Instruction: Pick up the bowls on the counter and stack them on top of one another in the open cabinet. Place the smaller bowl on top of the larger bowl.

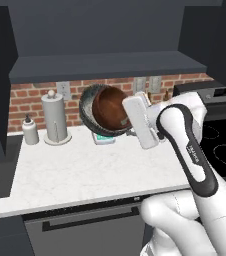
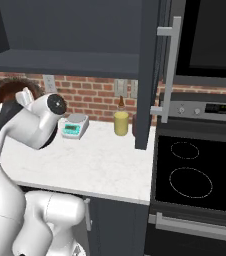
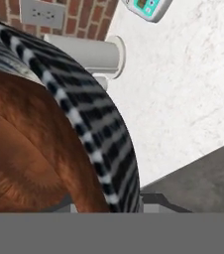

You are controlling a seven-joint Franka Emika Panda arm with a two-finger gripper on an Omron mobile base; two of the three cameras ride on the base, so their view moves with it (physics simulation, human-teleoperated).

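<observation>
We have the brown bowl (image 1: 109,109) nested inside the grey bowl (image 1: 87,107), both tipped on edge at the jaws above the bench (image 1: 85,170), open cabinet shelf (image 1: 105,67) directly overhead; jaw closure unclear.

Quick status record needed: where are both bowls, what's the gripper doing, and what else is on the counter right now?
smaller bowl: smooth reddish-brown bowl, nested inside the larger one, both tipped on edge in the air
larger bowl: wide dark grey ribbed bowl, lifted off the white marble counter
gripper: at the bowls' rim; fingers hidden, grip state unclear
open cabinet: dark grey shelf cavity above, no bowls in it yet
other items on counter: paper towel holder, small white bottle, kitchen scale, yellow bottle
</observation>
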